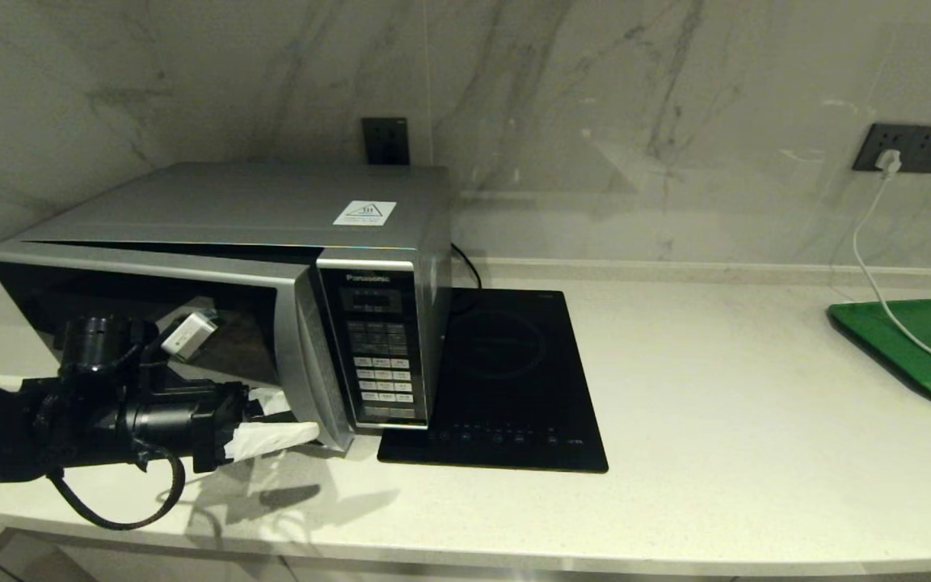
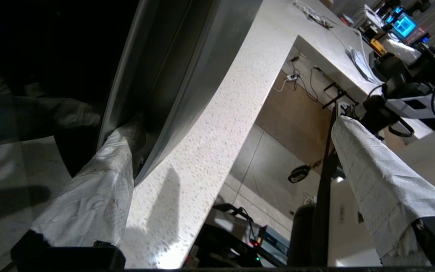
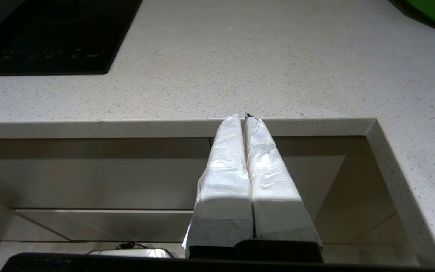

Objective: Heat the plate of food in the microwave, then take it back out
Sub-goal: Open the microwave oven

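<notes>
The silver-grey microwave (image 1: 271,202) stands at the counter's left, its dark glass door (image 1: 150,323) swung slightly ajar, with a dark gap along the top. My left gripper (image 1: 284,416) is open, low at the door's curved handle strip (image 1: 316,364). In the left wrist view one white-wrapped finger (image 2: 96,189) has its tip against the door's edge (image 2: 172,56); the other finger (image 2: 372,170) hangs far off, past the counter's front edge. The plate of food is hidden. My right gripper (image 3: 242,118) is shut on nothing, above the counter's front edge (image 3: 127,128), outside the head view.
A flat black induction hob (image 1: 498,380) lies right beside the microwave. A green tray (image 1: 926,339) sits at the far right, with a white cable (image 1: 878,267) running from a wall socket onto it. A recess opens under the counter in front.
</notes>
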Controlling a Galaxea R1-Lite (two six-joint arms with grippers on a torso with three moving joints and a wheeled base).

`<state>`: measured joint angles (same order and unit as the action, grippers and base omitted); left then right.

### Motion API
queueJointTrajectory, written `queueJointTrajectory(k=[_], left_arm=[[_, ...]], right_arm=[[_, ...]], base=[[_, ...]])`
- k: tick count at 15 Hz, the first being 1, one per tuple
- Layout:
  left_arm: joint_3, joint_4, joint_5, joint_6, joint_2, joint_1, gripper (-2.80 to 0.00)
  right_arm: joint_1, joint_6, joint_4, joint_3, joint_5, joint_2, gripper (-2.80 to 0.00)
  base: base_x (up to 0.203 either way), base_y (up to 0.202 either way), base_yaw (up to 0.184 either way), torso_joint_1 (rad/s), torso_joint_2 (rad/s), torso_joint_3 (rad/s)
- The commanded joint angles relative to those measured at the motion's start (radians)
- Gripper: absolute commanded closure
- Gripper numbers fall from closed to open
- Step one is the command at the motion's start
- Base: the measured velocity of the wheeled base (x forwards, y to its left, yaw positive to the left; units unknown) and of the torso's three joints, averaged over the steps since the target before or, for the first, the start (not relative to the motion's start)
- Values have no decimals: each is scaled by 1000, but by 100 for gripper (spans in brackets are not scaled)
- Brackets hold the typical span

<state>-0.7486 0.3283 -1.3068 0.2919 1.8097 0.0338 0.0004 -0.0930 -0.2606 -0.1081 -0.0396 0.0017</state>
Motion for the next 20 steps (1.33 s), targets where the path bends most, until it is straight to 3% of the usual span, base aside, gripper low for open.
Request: queueJointTrajectory(k=[1,5,8,11,13,17,18,20], left_arm=[[49,2,-11,10,-47,25,-280],[75,3,73,19,-82,137,-280],[155,0,146,27,-208,308,-280],[238,1,332,89,-258,500,-280],[277,2,392,138,-316,617,-280],[246,-80,438,153,-616,675,-280],[199,-164,453,153,-703,664,-280],[-2,-443,495,153,-813,603,-280]], right_arm=[[1,-1,-2,1,0,0,0],[1,-1,-2,1,0,0,0],[1,-1,-2,1,0,0,0],[1,-1,-2,0,0,0,0],[1,-1,-2,-1,0,0,0],[2,-1,-2,-1,0,0,0],[1,-1,-2,0,0,0,0],[2,-1,-2,1,0,0,0]], base=[[0,0,0,0,0,0],[0,0,0,0,0,0],[0,0,0,0,0,0],[0,0,0,0,0,0],[0,0,0,0,0,0],[0,0,0,0,0,0],[0,0,0,0,0,0],[0,0,0,0,0,0]])
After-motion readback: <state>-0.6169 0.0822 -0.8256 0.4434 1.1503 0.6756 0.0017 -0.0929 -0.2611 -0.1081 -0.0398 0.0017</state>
